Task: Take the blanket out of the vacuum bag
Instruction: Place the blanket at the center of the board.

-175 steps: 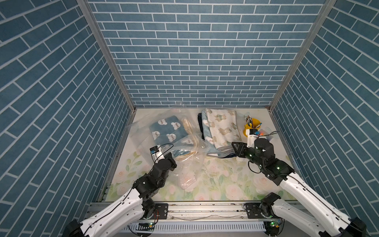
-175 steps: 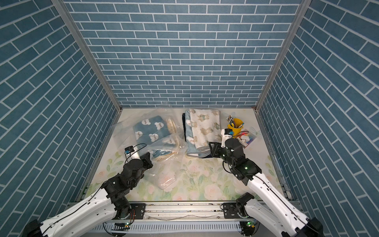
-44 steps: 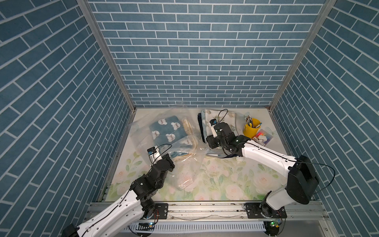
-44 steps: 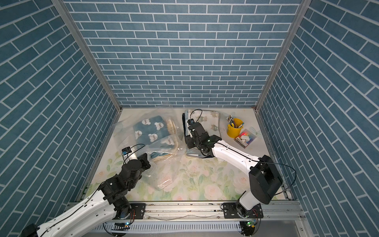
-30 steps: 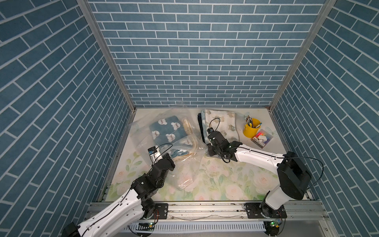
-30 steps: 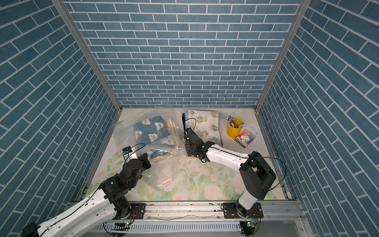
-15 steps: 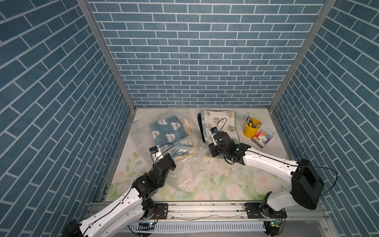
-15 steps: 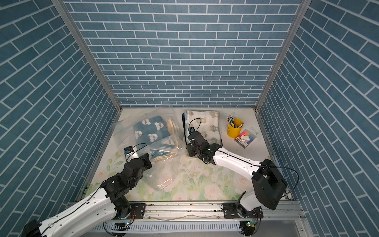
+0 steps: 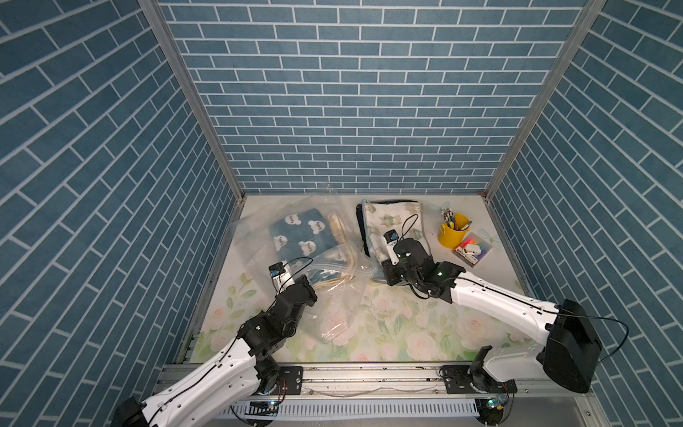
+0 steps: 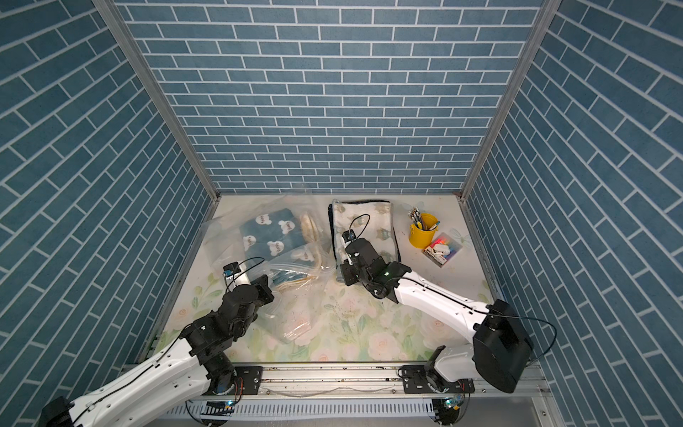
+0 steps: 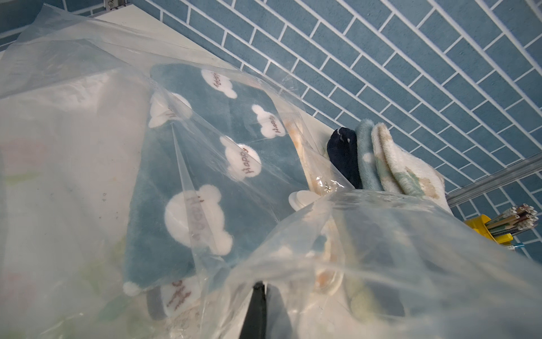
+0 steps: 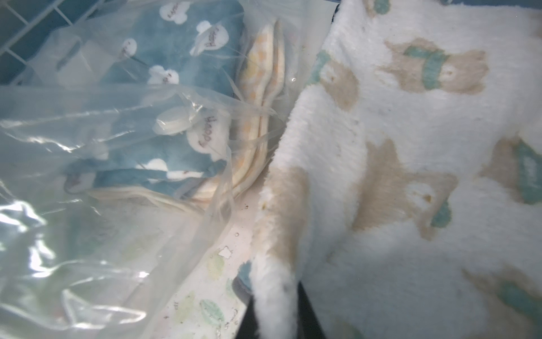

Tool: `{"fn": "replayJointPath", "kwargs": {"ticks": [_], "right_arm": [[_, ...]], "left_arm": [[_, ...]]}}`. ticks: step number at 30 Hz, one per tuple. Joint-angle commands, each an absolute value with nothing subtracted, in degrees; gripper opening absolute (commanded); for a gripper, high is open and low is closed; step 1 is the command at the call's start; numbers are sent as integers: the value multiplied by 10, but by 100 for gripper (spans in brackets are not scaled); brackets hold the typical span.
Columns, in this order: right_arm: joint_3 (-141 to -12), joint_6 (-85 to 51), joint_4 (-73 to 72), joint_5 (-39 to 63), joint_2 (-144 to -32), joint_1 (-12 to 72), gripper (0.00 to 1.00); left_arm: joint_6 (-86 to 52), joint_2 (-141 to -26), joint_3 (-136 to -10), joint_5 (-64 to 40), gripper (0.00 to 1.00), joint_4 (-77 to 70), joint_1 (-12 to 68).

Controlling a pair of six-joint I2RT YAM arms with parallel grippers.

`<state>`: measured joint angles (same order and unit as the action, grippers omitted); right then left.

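We've got left gripper [image 11: 259,293] pinched shut on vacuum bag [image 9: 343,295] film, right gripper [image 12: 275,308] clamping bear blanket [image 9: 391,218] edge, outside the bag. Blue blanket [image 9: 299,236] is inside the bag, back-left of table [image 9: 406,325]; pull-out not done yet.

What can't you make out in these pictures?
Left wrist view: crinkled vacuum bag plastic blurs the left gripper.
Right wrist view: the bear blanket covers the right gripper tips.
Both top views: the small box contents are too small.
Both top views: folded plastic hides the blue blanket near end.
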<state>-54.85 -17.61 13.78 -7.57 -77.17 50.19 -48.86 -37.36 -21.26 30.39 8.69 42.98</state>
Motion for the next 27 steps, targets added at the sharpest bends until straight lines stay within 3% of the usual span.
{"fn": "replayJointPath", "kwargs": {"ticks": [1,5,10,13,16,19,27], "right_arm": [[-563,-151,172,-48,-783,499,41],[-561,-153,171,-17,-770,490,54],[-565,-165,165,-27,-733,466,56],[-563,-179,148,-38,-738,424,48],[-542,-202,85,24,-764,352,30],[-533,-214,26,41,-824,326,19],[-502,-232,-45,48,-939,306,16]], "left_arm": [[-483,-378,-225,302,0,83,427],[-482,-379,-226,298,0,85,426],[-482,-375,-227,301,1,84,426],[-482,-380,-228,299,2,80,427],[-482,-386,-228,296,1,74,427],[-481,-390,-229,293,1,73,426],[-472,-372,-233,305,0,101,426]]}}
